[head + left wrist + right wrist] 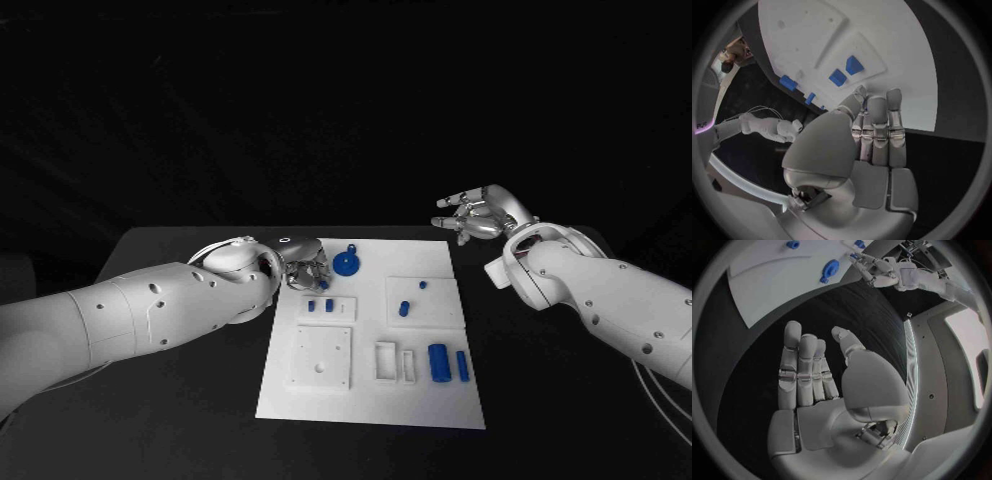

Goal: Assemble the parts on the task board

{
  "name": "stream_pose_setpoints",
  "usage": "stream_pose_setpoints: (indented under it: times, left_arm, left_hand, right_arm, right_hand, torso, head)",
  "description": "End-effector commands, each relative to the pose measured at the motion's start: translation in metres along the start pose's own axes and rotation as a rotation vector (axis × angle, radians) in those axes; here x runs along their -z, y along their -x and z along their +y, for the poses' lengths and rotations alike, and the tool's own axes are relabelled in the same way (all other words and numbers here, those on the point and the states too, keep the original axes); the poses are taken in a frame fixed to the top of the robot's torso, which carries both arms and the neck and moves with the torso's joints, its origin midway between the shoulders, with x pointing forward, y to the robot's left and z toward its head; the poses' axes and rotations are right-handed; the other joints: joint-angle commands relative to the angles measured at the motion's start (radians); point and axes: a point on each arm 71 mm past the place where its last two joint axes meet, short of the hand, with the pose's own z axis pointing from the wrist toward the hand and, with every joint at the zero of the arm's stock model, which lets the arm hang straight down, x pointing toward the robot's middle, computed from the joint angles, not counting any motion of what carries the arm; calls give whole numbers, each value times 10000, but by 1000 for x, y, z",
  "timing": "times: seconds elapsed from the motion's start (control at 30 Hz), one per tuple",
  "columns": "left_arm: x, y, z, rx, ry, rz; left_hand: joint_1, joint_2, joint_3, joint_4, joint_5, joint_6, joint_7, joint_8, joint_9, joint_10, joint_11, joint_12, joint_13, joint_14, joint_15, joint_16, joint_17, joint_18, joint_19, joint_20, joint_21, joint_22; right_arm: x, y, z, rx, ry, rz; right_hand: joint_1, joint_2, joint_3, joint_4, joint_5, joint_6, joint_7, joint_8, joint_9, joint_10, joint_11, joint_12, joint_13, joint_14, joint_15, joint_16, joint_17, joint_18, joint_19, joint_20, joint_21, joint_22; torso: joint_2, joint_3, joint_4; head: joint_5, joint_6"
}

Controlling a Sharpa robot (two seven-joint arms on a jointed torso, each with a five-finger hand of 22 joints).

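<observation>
The white task board (372,395) lies in the middle of the black table. On it are a round blue part (346,263) at the far end, two small blue blocks (320,304), a blue piece (405,308) and two blue cylinders (449,364) near the front right. My left hand (300,264) hovers at the board's far left corner beside the round part. Its fingers (876,125) are curled, seem to hold a small blue piece and point at the board's edge near the two blocks (846,71). My right hand (479,215) is raised beyond the board's far right corner, fingers (801,365) slightly curled and empty.
White raised fixtures (320,356) with recesses sit on the board's near half. Bare black table (173,400) runs along both sides of the board. The right wrist view shows the board (773,285), the round part (828,270) and my left hand (892,272).
</observation>
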Motion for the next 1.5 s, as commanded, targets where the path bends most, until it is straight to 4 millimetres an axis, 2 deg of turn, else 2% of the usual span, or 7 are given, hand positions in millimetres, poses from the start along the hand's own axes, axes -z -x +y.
stream_pose_setpoints:
  times: [0.03,0.77,1.13,1.4,1.5]
  left_arm:
    - [0,-1,0,-162,75,-23]
    - [-2,-4,-11,83,-314,157]
    - [-3,-7,-7,-84,31,481]
    - [-3,-9,-4,-125,173,537]
    - [-3,-8,-4,-117,189,525]
  left_hand:
    - [26,37,16,-43,5,99,-9,29,19,24,6,27,16,47,-29,3,12,191,-20,-24,24,185]
    - [-29,25,40,-31,-42,117,-18,25,18,38,-4,26,16,54,-36,-10,19,183,-8,-26,28,174]
    - [-30,8,27,-26,-123,27,2,22,13,-123,52,28,15,-87,9,-57,15,168,-119,8,2,186]
    - [6,-121,50,-72,-152,-432,81,16,-3,-230,120,27,14,-150,58,-57,7,194,-175,52,2,192]
    - [-15,-192,81,-88,-158,-706,42,20,-2,-253,112,26,14,-163,56,-59,0,200,-188,61,2,188]
  right_arm:
    - [0,-1,1,15,118,99]
    - [-1,-2,1,3,120,140]
    - [-1,-2,1,7,107,153]
    - [-1,-2,0,28,97,165]
    - [-1,-2,0,37,97,173]
  right_hand:
    - [-89,-18,37,5,32,57,0,3,13,-55,-27,39,-15,-76,14,61,-10,8,275,29,47,-11]
    - [-100,1,39,-14,46,62,-2,4,14,-47,-31,53,-26,-68,10,74,-32,9,271,25,90,-62]
    - [-100,1,39,-14,46,62,-2,4,14,-47,-31,53,-26,-68,10,74,-32,9,271,25,90,-62]
    - [-103,-1,31,-42,42,40,0,2,13,-60,-29,28,-46,-80,12,59,-42,5,254,26,105,-94]
    - [-95,-6,31,-48,40,32,2,1,12,-68,-26,17,-54,-90,14,52,-44,5,249,28,100,-99]
  torso:
    - [3,2,-2]
    - [3,7,2]
    - [1,2,-1]
    - [-1,-2,6]
    - [-1,-2,6]
  head:
    - [7,4]
    - [-6,-15]
    - [-31,-18]
    - [-38,-21]
    - [-48,-24]
